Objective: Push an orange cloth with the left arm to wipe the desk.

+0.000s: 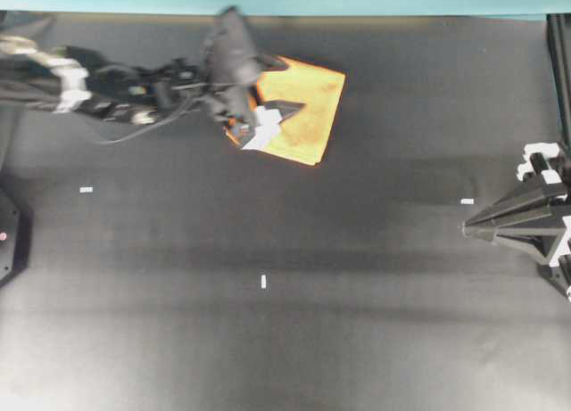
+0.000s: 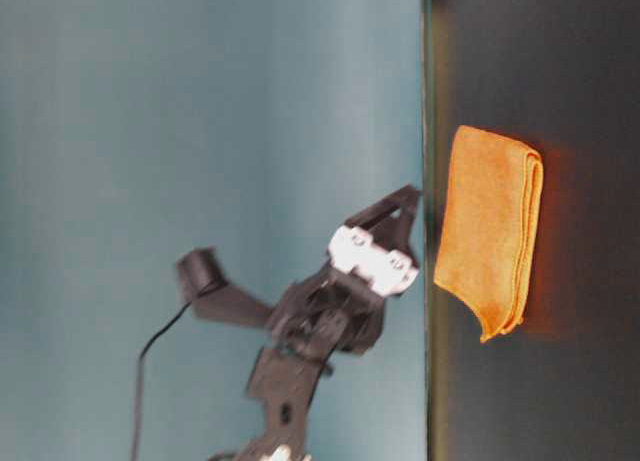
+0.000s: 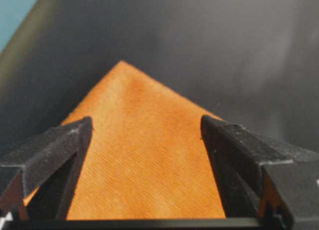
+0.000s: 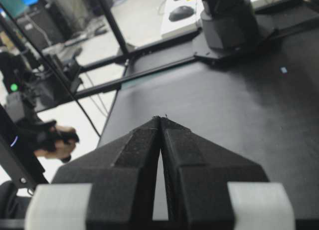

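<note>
Left pincer [image 1: 268,121]: released, its fingers [image 3: 55,160] spread wide with the cloth [image 1: 299,108] showing between them; it sits over the cloth's left part, and it seems to press on the fabric, though contact cannot be told for sure.
Left arm [image 1: 116,86]: reaches in from the worktop's left edge along the far side.
Cloth: folded, roughly square, lying flat on the worktop [image 1: 285,340] near its far edge, left of the middle; darker orange at its edges; one corner points away from the left wrist camera.
Right pincer [image 1: 468,228]: clenched, fingers [image 4: 142,145] meeting at the tips with nothing between them; it rests by the worktop's right edge, well apart from the cloth.
Tape marks [image 1: 263,282]: small white strips on the worktop, one near the middle, one toward the left edge, one near the right pincer.
Writing: none readable on the cloth, arms or worktop in any view.
</note>
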You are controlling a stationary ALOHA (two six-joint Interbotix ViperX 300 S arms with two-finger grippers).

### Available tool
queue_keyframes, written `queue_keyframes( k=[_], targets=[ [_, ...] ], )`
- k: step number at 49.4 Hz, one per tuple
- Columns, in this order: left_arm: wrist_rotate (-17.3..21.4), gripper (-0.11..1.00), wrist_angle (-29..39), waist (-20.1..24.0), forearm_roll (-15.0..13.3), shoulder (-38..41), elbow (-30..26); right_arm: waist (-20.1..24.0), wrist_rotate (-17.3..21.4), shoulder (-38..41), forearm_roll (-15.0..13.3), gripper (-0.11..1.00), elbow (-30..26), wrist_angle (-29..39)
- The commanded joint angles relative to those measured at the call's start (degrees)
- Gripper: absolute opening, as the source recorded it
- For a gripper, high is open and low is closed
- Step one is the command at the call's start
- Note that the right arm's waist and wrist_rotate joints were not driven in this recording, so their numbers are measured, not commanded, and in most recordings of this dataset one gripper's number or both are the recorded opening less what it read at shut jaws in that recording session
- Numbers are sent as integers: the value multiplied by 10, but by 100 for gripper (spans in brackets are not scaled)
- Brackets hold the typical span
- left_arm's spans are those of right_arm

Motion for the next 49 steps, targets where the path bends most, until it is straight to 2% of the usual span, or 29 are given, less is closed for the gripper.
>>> queue_keyframes(
  k=[1,11,21,30,49],
  targets=[
    [-6,84,7,4,3,29,-33,0,0,3,1,0,0,-3],
    [-8,84,38,14,3,69,-58,0,-1,3,1,0,4,-3],
    [-9,84,82,14,3,68,-47,0,0,2,1,0,5,-3],
    [-7,84,113,3,3,58,-21,0,0,1,1,0,6,-4],
    [-2,83,112,-58,3,-14,74,-1,0,1,1,0,6,-5]
  ],
)
